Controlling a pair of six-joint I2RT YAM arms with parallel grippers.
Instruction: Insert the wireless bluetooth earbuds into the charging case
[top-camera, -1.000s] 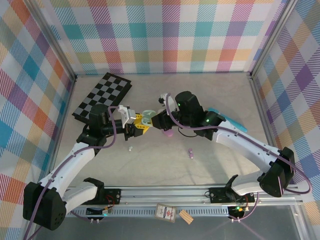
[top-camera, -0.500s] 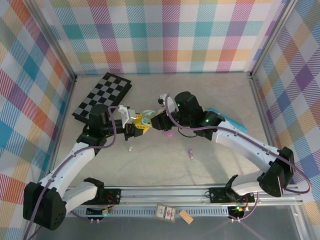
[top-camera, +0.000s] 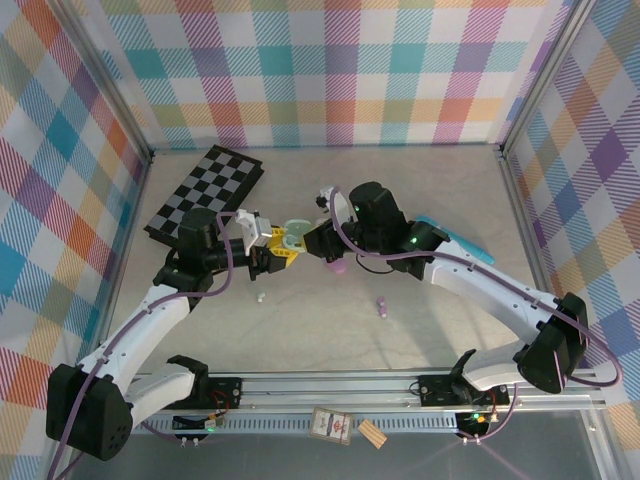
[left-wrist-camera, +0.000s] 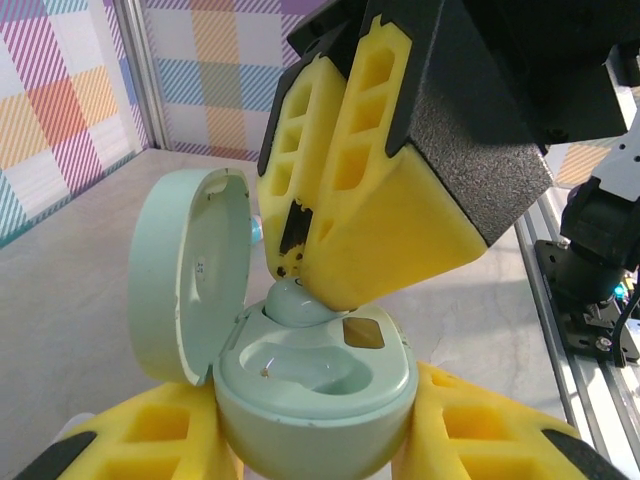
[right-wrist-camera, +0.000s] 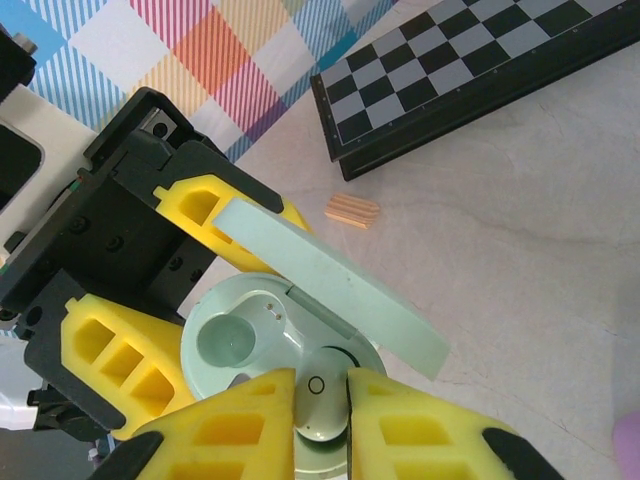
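Both arms meet mid-bench (top-camera: 400, 190), well clear of the plaid walls. There's open floor far and near of them. A folded chessboard (top-camera: 205, 190) lies far left and a turquoise stick (top-camera: 462, 243) sits right of the right arm. Loose on the near side are a white earbud (top-camera: 261, 296) and a close pair of purple earbuds (top-camera: 381, 305), well apart. The left hand (top-camera: 278, 250) has its yellow foam fingers pressed on the charging case (left-wrist-camera: 315, 400), a smooth pale green pebble with its mouth up and its lid (left-wrist-camera: 185, 275) swung open, upright. The right hand (right-wrist-camera: 320, 420) pinches a glossy pale green earbud (right-wrist-camera: 318, 400) at one well, long axis along the fingers. The other well is bare.
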